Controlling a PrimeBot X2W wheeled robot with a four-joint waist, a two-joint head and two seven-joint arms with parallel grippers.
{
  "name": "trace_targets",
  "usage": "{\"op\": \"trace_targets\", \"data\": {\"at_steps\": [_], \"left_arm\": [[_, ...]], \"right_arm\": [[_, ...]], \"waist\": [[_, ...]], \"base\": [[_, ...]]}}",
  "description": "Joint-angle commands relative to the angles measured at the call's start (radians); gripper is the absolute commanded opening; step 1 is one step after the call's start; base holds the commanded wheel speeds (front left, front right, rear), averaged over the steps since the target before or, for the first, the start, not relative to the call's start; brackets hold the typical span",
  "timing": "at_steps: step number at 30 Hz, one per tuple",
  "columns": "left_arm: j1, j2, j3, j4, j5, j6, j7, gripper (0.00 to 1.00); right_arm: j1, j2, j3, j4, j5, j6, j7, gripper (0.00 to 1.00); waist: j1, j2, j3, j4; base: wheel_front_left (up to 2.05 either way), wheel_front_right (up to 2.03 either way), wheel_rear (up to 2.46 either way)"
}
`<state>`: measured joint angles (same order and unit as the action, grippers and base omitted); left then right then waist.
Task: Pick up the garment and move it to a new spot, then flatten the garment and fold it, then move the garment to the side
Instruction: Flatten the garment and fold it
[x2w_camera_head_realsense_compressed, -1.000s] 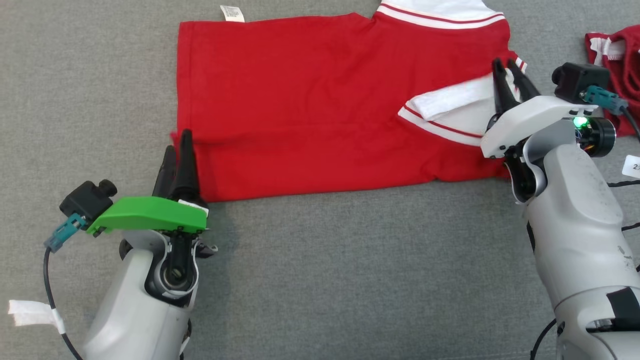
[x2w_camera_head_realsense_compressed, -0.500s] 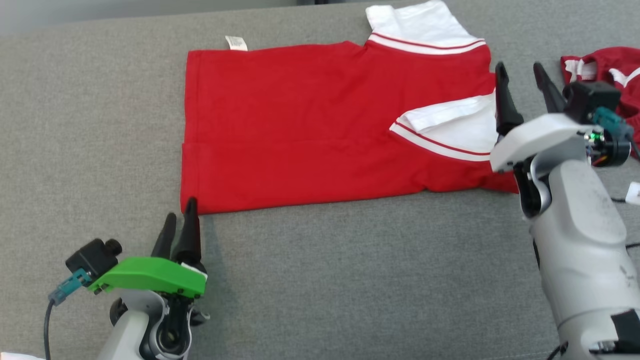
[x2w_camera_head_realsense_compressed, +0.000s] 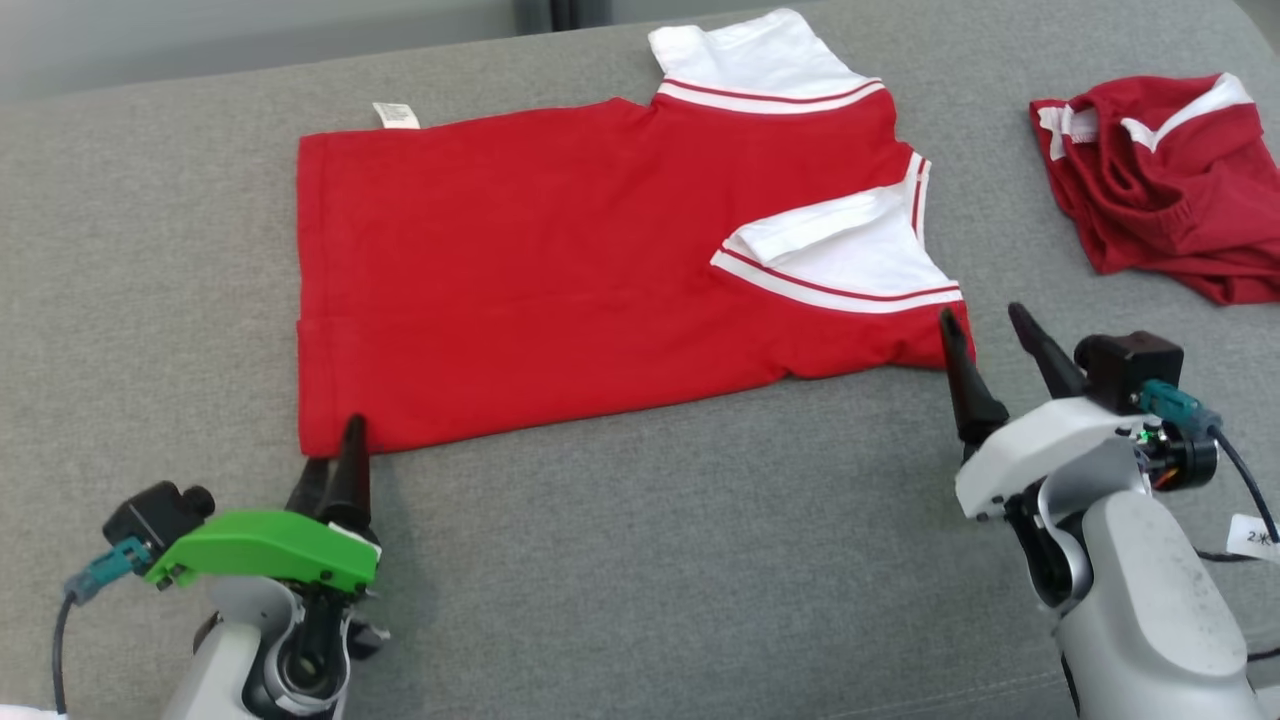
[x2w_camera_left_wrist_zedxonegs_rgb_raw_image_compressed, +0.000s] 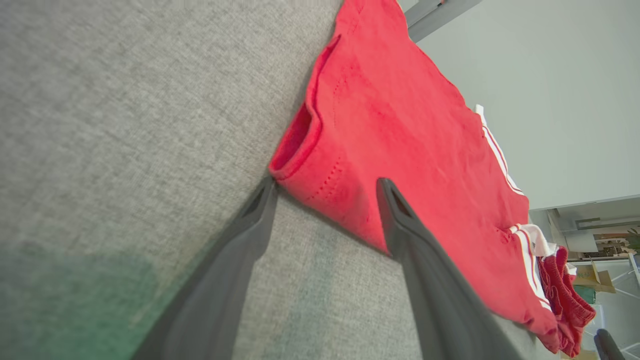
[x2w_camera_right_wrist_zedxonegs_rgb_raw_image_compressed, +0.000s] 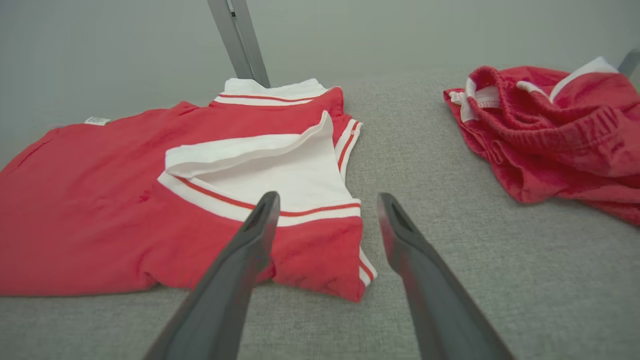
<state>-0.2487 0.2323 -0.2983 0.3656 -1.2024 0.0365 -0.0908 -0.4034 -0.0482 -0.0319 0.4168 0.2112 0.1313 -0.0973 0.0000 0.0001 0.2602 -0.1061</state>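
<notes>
Evidently the garment (x2w_camera_head_realsense_compressed: 560, 280) is laid flat; the left gripper (x2w_camera_head_realsense_compressed: 332, 448) and right gripper (x2w_camera_head_realsense_compressed: 980, 313) are held parted (empty) by its near corners.

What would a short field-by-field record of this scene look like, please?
surface: grey fabric
garment: red shirt, spread flat, white sleeve folded onto its body
left gripper: fingers open at the shirt's near hem corner, holding nothing
right gripper: fingers open by the shirt's near sleeve-side corner, holding nothing
other item: second red garment, crumpled, apart from the shirt on the robot's right
</notes>
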Motion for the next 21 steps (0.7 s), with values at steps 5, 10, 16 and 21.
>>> {"op": "trace_targets", "data": {"at_steps": [5,10,16,21], "left_arm": [[-0.050,0.010,0.014,0.025,0.011,-0.018,-0.031,0.08],[-0.075,0.009,0.011,0.033,0.028,-0.033,-0.057,0.00],[-0.093,0.002,0.008,0.039,0.038,-0.046,-0.073,0.00],[-0.099,-0.009,0.001,0.043,0.039,-0.057,-0.082,0.00]], "right_arm": [[0.049,-0.004,-0.004,-0.015,0.032,-0.001,0.084,1.00],[0.012,-0.003,-0.012,0.026,0.073,-0.001,0.123,1.00],[-0.055,-0.003,-0.023,0.115,0.124,-0.001,0.143,1.00],[-0.104,-0.003,-0.030,0.197,0.147,-0.001,0.150,0.95]], "waist": [[0.0000,-0.0001,0.024,-0.019],[0.0000,-0.0001,0.034,-0.012],[0.0000,-0.0001,0.044,0.012],[0.0000,-0.0001,0.049,0.029]], "base": [[0.00,0.00,0.00],[0.00,0.00,0.00],[0.00,0.00,0.00],[0.00,0.00,0.00]]}}
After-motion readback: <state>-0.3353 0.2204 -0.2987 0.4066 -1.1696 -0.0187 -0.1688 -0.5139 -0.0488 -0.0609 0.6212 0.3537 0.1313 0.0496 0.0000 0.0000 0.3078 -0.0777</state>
